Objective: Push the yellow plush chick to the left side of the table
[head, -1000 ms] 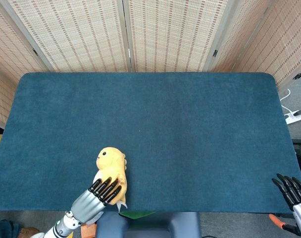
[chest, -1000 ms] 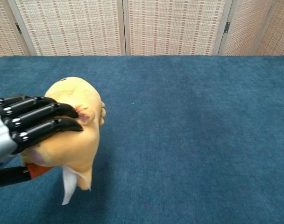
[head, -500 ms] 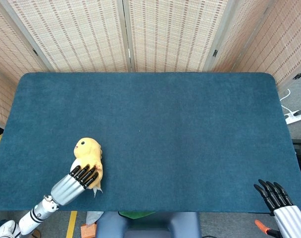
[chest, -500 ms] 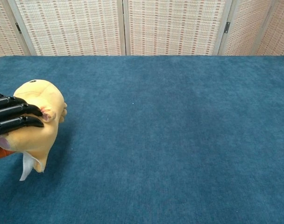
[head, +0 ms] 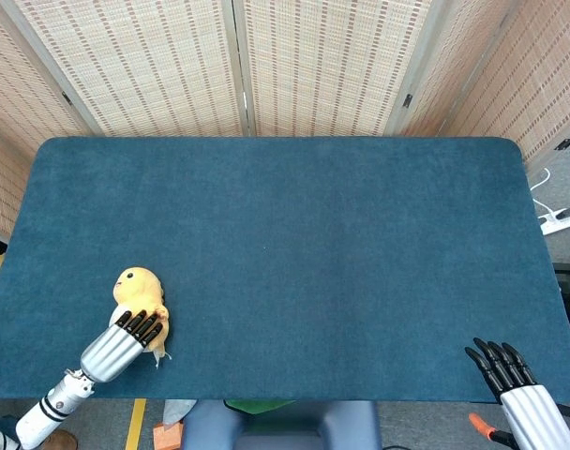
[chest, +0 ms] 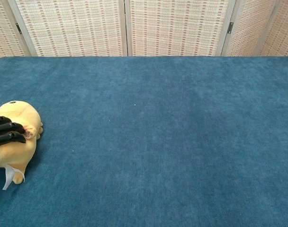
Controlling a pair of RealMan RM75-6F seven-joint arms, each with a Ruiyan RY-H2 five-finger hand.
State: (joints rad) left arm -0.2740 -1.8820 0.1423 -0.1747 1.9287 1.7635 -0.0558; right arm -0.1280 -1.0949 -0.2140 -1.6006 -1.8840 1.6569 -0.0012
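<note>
Since a second ago, our left robot hand (head: 126, 339), gripping the yellow plush chick (head: 140, 291) between fingers and thumb, carried it toward the counter's (head: 313, 234) left edge and lowered it; our right robot hand (head: 501, 367) holds nothing, fingers apart. We read no writing.

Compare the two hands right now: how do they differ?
The left hand grips the plush chick at the table's left side; the right hand touches nothing. The left hand shows in both views, the right only in the head view. Both have black fingers and sit near the front edge.
</note>
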